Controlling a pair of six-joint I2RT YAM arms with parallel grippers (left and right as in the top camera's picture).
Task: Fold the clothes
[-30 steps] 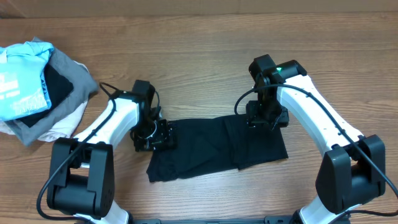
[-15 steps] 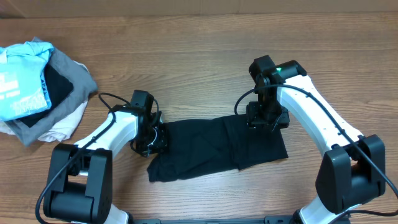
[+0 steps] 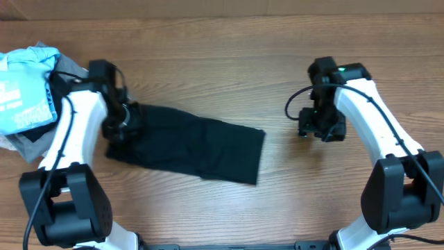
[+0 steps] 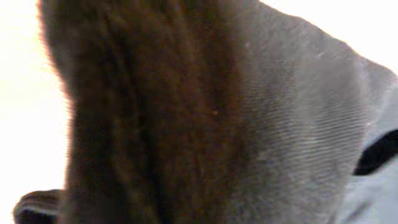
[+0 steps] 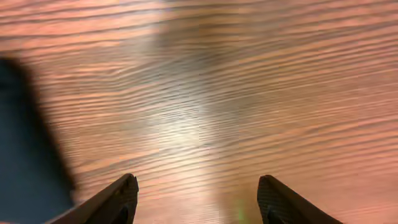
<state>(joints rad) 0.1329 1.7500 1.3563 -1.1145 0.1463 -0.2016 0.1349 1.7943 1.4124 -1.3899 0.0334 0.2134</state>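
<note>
The clothes, a black T-shirt folded into a long strip, lie slanted across the left-centre of the table. My left gripper is at the strip's left end and shut on the fabric. Dark cloth fills the left wrist view and hides the fingers. My right gripper hangs open over bare wood, well right of the shirt's right end. In the right wrist view the gripper has nothing between its fingers, and a dark edge of the shirt shows at the far left.
A heap of other garments lies at the table's left edge: a light blue printed shirt, grey cloth and white cloth. The left arm is close beside this heap. Bare wood table lies behind and to the right.
My left gripper shut on the shirt's left end and dragged the shirt left, toward the heap. The right arm moved right, off the shirt, still open.
</note>
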